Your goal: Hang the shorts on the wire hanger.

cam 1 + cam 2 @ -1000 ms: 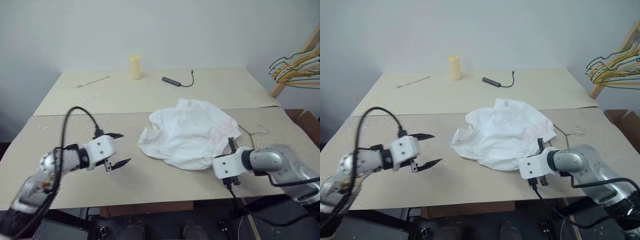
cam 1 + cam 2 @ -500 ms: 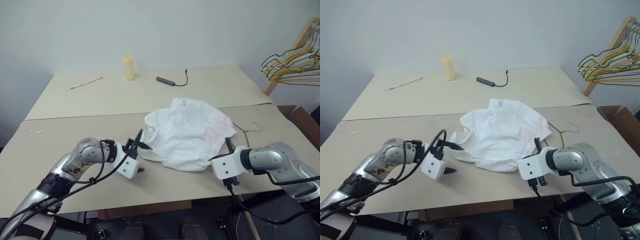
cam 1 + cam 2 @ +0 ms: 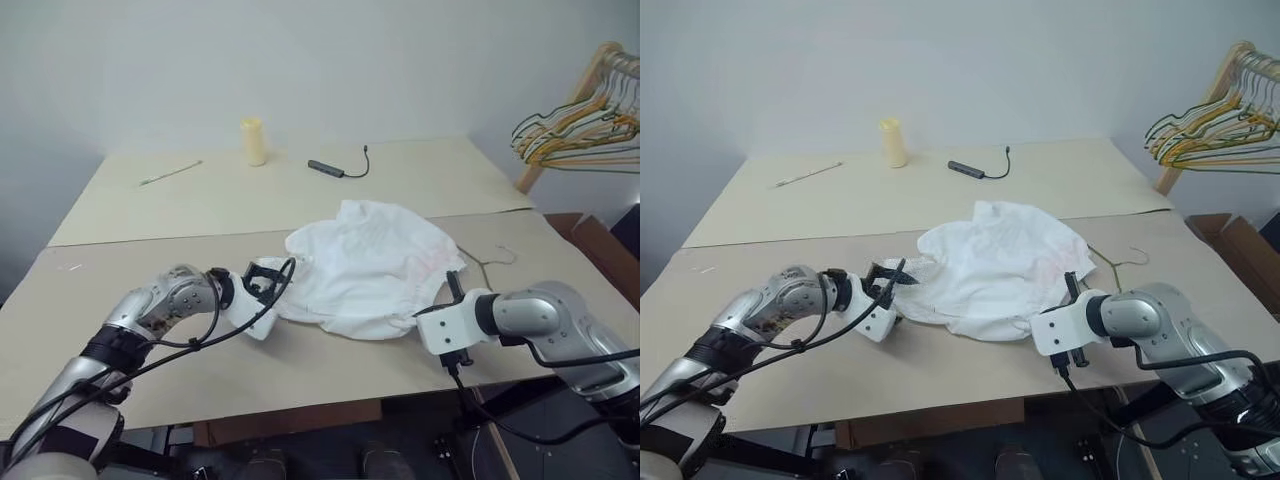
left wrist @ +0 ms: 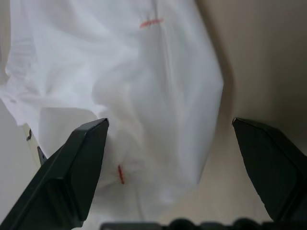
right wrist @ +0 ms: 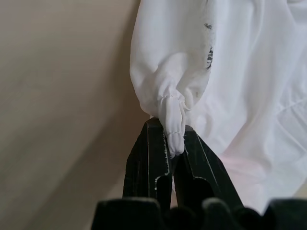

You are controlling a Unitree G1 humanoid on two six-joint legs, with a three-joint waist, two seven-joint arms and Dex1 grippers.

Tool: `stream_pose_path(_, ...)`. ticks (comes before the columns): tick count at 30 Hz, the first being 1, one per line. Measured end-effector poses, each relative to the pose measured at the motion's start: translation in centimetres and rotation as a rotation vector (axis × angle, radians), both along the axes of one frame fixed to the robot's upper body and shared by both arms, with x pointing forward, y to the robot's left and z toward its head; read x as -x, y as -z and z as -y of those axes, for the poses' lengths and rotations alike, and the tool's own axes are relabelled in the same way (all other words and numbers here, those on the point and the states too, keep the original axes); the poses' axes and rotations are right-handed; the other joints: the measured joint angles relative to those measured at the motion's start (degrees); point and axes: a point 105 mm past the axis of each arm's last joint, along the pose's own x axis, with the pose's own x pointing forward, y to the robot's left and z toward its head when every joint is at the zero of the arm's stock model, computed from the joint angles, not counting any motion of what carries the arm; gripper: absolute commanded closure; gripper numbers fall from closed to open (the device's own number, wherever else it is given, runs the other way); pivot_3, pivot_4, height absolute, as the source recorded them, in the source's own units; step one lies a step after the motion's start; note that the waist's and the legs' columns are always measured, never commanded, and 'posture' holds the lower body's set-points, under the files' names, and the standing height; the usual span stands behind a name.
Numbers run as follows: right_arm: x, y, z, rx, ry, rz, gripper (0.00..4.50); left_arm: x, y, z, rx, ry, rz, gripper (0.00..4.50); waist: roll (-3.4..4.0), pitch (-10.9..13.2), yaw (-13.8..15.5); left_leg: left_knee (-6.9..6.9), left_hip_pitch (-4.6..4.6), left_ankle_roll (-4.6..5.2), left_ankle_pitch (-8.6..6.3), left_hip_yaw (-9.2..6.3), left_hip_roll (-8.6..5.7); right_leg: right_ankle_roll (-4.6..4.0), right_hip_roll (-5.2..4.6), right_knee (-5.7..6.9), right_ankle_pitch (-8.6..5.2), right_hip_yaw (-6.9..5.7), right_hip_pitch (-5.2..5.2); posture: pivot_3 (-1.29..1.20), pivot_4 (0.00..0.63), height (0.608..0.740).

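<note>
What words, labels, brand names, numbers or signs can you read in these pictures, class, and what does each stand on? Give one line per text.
None: no readable text shows.
The shorts bear small red stitch marks and tiny dark marks, not letters.
The yellow cylinder, the dark cabled device and the table show no lettering.
</note>
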Motion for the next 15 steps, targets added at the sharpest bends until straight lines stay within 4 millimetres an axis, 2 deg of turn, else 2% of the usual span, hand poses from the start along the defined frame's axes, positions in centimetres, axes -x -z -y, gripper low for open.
stream_pose_path(9, -0.3, 0.0, -0.1, -0.005, 0.006, 0.007, 4.48, -0.6, 0.0, -4.3, -0.045, -0.166, 0.008, 0.0, 0.0, -0.2, 0.12, 0.23, 0.07, 0.0, 0.0, 0.0, -0.02, 0.08, 0.0, 0.46, -0.07, 0.05, -0.03, -0.05, 0.0, 0.74)
stream_pose_path(14, -0.5, -0.1, -0.4, -0.022, 0.006, 0.013, 4.48, -0.7, 0.1, -4.6, -0.031, -0.193, 0.013, 0.0, 0.02, -0.23, 0.26, 0.34, 0.09, 0.0, 0.0, 0.0, -0.03, 0.08, 0.01, 0.6, -0.07, 0.05, -0.02, -0.04, 0.0, 0.74)
stream_pose_path(15, -0.5, -0.1, -0.3, -0.022, 0.007, 0.013, 4.5, -0.9, 0.2, -4.5, -0.017, -0.205, 0.017, 0.19, 0.04, -0.27, 0.33, 0.37, 0.1, 0.0, 0.0, 0.0, -0.04, 0.08, 0.0, 0.62, -0.07, 0.05, -0.01, -0.04, 0.0, 0.74)
